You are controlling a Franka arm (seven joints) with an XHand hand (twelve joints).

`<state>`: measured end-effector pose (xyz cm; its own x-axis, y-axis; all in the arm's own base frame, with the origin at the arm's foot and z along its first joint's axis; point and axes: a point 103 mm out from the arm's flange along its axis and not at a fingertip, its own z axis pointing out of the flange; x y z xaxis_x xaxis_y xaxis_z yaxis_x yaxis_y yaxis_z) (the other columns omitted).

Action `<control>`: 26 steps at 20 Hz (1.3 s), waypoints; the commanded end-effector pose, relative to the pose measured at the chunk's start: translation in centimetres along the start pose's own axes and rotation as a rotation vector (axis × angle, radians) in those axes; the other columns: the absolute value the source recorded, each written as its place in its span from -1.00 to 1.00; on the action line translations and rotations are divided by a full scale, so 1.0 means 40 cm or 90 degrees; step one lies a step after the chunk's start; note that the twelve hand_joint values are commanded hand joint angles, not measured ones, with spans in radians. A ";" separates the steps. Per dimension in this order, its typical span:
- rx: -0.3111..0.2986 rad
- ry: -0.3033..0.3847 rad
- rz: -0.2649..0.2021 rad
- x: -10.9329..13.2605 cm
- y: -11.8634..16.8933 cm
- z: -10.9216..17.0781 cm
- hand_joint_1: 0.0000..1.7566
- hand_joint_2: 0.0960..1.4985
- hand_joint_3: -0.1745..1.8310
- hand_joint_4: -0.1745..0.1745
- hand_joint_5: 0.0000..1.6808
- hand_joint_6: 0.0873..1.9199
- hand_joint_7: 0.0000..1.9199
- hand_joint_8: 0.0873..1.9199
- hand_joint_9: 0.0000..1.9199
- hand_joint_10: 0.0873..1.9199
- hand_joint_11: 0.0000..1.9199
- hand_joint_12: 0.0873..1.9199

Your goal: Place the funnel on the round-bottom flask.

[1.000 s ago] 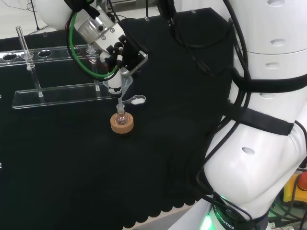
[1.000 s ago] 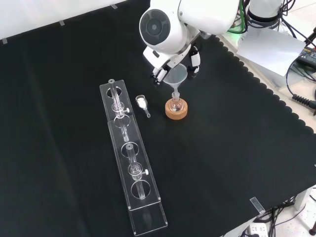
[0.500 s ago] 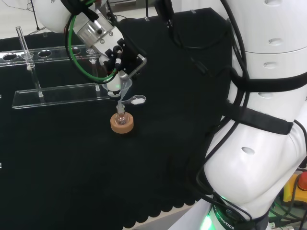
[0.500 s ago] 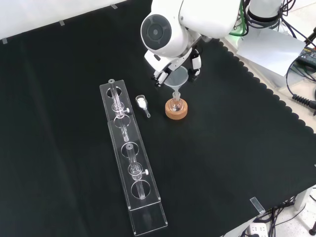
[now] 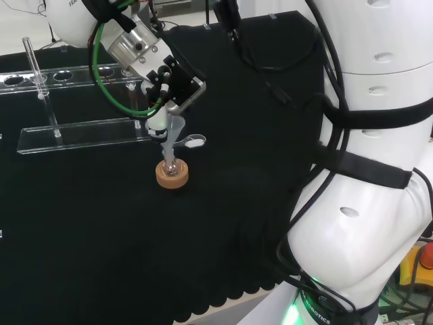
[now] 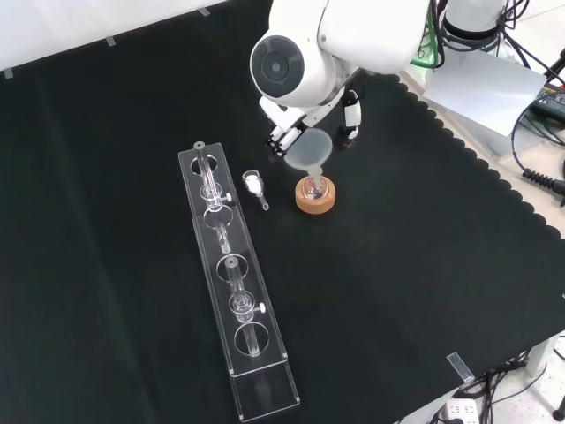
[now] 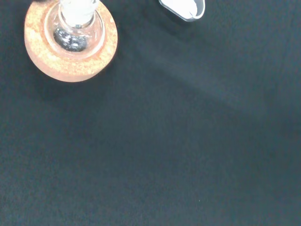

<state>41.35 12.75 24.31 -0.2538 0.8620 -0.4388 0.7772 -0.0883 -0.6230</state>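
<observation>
A small round-bottom flask (image 6: 314,187) (image 5: 171,166) (image 7: 75,33) sits on a cork ring (image 6: 317,201) (image 5: 172,177) (image 7: 51,61) near the middle of the cloth. The clear funnel (image 6: 309,152) (image 5: 176,128) has its stem in the flask's neck and leans over, toward the left in the front view. The hand (image 5: 169,81) (image 6: 350,115) hovers just above it. Its fingers are spread on either side of the cone; one fingertip (image 5: 157,124) lies close by the rim, the other finger (image 6: 350,119) is apart from it.
A small clear scoop with white powder (image 6: 254,184) (image 5: 193,141) (image 7: 184,7) lies beside the cork ring. A long clear rack with test tubes (image 6: 231,291) (image 5: 81,132) stands beyond it. The arm's white links (image 5: 379,169) rise at the head view's right.
The funnel has dropped away from the fingers and tipped over, its stem staying in the flask's neck. The hand has shifted a little.
</observation>
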 end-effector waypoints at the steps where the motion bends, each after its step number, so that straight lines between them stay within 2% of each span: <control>1: 0.006 -0.003 0.009 -0.012 -0.014 0.011 -0.40 -0.30 -0.35 -0.24 -0.71 -1.00 -0.82 -0.39 -0.06 -1.00 -0.32 0.27; 4: -0.004 0.007 0.008 -0.019 -0.023 0.015 -0.41 -0.30 -0.37 -0.23 -0.72 -1.00 -0.84 -0.40 -0.07 -1.00 -0.32 0.27; 8: -0.066 0.035 0.011 -0.043 -0.044 0.022 -0.44 -0.30 -0.38 -0.23 -0.72 -1.00 -0.83 -0.39 -0.07 -1.00 -0.33 0.27; 13: -0.107 0.094 0.013 -0.096 -0.067 0.026 -0.45 -0.29 -0.39 -0.24 -0.68 -1.00 -0.76 -0.37 -0.08 -1.00 -0.34 0.28; 23: -0.173 0.163 0.022 -0.201 -0.082 0.059 -0.40 -0.22 -0.42 -0.23 -0.60 -1.00 -0.66 -0.38 -0.04 -1.00 -0.34 0.30; 26: -0.204 0.186 0.019 -0.222 -0.079 0.073 -0.38 -0.20 -0.42 -0.23 -0.56 -1.00 -0.60 -0.39 -0.02 -1.00 -0.32 0.29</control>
<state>39.40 6.10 28.31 -0.1176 0.9508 -0.2867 0.9089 -0.0132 -0.4167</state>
